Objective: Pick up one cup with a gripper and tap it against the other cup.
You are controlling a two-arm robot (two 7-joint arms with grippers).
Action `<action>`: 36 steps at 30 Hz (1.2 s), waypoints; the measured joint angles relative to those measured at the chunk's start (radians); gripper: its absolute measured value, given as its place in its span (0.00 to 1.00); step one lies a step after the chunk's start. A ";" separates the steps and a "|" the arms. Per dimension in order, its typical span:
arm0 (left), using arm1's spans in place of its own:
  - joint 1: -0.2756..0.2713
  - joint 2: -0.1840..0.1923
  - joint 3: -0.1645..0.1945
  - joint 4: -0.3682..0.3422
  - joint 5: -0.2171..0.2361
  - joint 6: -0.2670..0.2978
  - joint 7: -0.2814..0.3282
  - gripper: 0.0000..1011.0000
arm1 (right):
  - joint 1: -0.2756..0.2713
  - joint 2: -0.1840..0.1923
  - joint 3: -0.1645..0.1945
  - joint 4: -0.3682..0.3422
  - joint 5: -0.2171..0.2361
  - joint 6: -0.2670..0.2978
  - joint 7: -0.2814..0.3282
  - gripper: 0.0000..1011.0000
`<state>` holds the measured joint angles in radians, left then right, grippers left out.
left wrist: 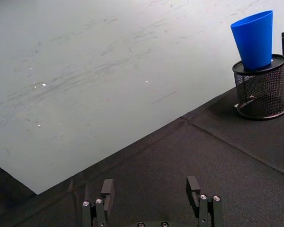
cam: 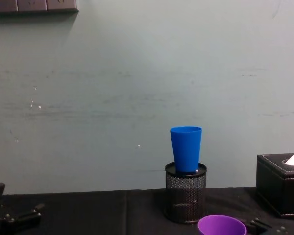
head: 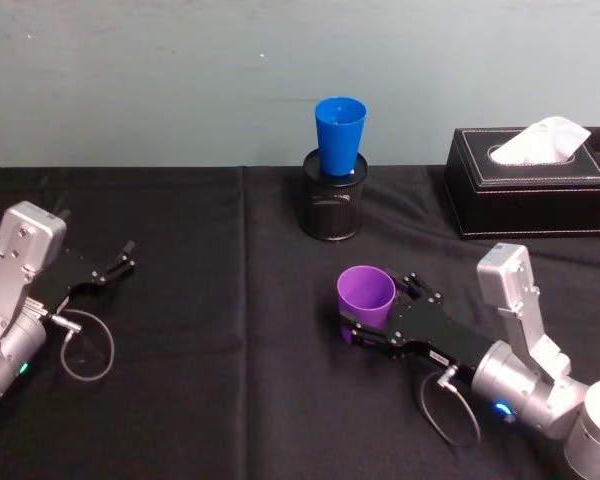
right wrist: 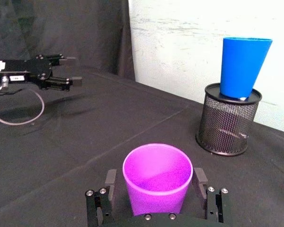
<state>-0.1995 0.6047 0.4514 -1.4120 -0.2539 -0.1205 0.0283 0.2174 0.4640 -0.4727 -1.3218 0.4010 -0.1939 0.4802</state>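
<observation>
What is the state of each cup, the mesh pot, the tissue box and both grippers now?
purple cup: upright, empty, between the fingers of the right gripper.
blue cup: upright, base set on the upturned bottom of the mesh pot.
mesh pot: upside down, holding the blue cup.
tissue box: white tissue sticking out of the top.
right gripper: open, one finger on each side of the purple cup.
left gripper: open, holding nothing.

A purple cup point(head: 366, 293), a blue cup point(head: 340, 135), black mesh pot point(head: 333, 205), black cloth point(head: 210, 330), seemingly plain.
</observation>
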 joint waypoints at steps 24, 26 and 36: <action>0.000 0.000 0.000 0.000 0.000 0.000 0.000 0.99 | 0.028 -0.040 0.004 0.041 -0.015 0.008 0.010 0.80; 0.000 0.000 0.000 0.000 0.000 0.000 0.000 0.99 | 0.027 -0.039 0.004 0.041 -0.015 0.008 0.010 0.78; 0.000 0.000 0.000 0.000 0.000 0.000 0.000 0.99 | 0.016 -0.034 0.019 -0.001 -0.019 0.018 0.008 0.73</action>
<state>-0.1996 0.6047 0.4514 -1.4120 -0.2539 -0.1206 0.0283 0.2336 0.4304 -0.4537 -1.3228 0.3822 -0.1755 0.4886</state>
